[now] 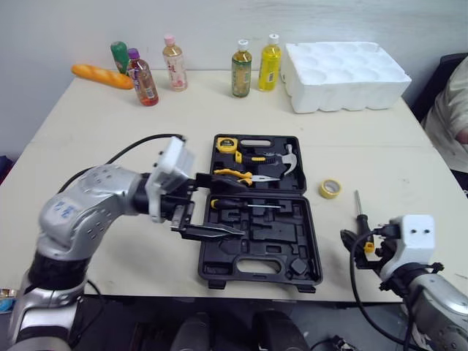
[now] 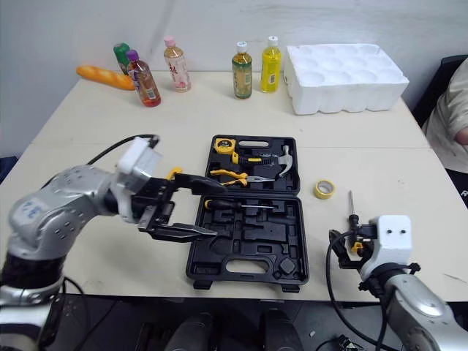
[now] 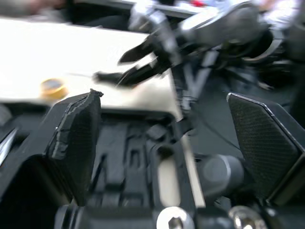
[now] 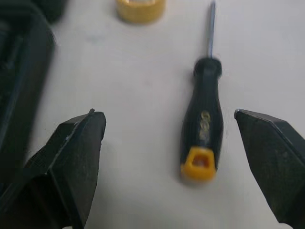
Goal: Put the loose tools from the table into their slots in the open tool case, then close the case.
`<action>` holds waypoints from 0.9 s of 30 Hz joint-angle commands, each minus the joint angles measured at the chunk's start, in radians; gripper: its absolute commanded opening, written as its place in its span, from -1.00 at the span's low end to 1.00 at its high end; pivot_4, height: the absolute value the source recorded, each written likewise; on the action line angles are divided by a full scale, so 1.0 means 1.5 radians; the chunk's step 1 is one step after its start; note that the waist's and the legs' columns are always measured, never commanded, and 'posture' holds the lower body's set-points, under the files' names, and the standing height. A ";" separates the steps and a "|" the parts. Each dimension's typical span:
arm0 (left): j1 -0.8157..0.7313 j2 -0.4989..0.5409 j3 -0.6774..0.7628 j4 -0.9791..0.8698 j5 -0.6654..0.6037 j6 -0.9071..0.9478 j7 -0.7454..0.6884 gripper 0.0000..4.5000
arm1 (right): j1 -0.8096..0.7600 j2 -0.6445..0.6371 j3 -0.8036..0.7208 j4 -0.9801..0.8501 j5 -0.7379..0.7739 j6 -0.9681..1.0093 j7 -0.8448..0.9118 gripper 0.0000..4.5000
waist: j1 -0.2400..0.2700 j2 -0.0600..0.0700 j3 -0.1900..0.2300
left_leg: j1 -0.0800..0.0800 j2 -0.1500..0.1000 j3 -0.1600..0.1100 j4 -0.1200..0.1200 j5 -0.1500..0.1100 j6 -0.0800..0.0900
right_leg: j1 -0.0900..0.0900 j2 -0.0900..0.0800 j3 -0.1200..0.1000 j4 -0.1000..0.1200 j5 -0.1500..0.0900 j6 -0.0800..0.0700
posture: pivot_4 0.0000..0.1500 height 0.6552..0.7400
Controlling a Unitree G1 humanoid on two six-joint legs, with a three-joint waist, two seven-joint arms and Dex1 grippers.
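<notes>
The right gripper [image 4: 165,114] is held low over the table [image 1: 110,146] with its two fingers spread wide, nothing being pinched. The loose screwdriver [image 4: 202,138] lies flat on the table between them, touched by neither. Its yellow butt is turned toward the gripper and its shaft is pointed away toward twelve o'clock. From this gripper, the yellow tape roll [image 1: 330,188] is found at about eleven o'clock, apart from the screwdriver's tip. The open tool case [image 1: 270,248] is set further off at about ten o'clock. The left gripper [image 1: 245,207] is also spread and empty. It is held above the case's left edge, with its fingers reaching across toward three o'clock. Under it, a second screwdriver [image 1: 241,205] is seated in its slot, while the slots nearer the robot are bare. In the far half of the case, pliers [image 1: 241,175], a hammer [image 1: 281,159] and a tape measure [image 1: 227,145] are stowed. At twelve o'clock — along the far edge of the table — bottles [image 1: 241,69] and a white foam tray [image 1: 344,73] are lined up.
</notes>
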 commanded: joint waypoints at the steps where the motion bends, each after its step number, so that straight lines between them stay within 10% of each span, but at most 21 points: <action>1: -0.034 -0.012 -0.027 0.028 0.027 -0.040 -0.050 0.98 | -0.040 -0.013 -0.010 0.010 0.000 0.035 -0.004 1.00 | -0.005 0.000 0.000 | 0.000 0.000 0.000 0.000 0.000 0.000 | 0.000 0.000 0.000 0.000 0.000 0.000 | 1.00 1.00; 16: -0.068 -0.080 -0.047 0.108 0.089 -0.099 -0.074 0.98 | -0.164 -0.010 -0.012 0.132 -0.022 0.140 0.012 1.00 | -0.005 0.000 0.000 | -0.001 0.001 -0.001 0.002 -0.001 0.003 | 0.000 0.002 0.000 0.001 0.000 0.000 | 1.00 1.00; 23: -0.063 -0.083 -0.044 0.097 0.085 -0.095 -0.072 1.00 | -0.180 -0.003 -0.014 0.127 -0.060 0.140 -0.008 -0.49 | -0.005 0.000 0.000 | -0.001 0.002 -0.001 0.002 -0.001 0.003 | 0.000 0.002 0.000 0.002 0.000 0.000 | 1.00 1.00; 27: -0.063 -0.082 -0.044 0.100 0.090 -0.101 -0.076 1.00 | -0.184 0.006 -0.036 0.092 -0.052 0.163 0.005 -0.54 | -0.005 0.000 0.000 | -0.001 0.002 -0.001 0.002 -0.001 0.003 | 0.000 0.002 0.000 0.002 0.000 0.000 | 1.00 1.00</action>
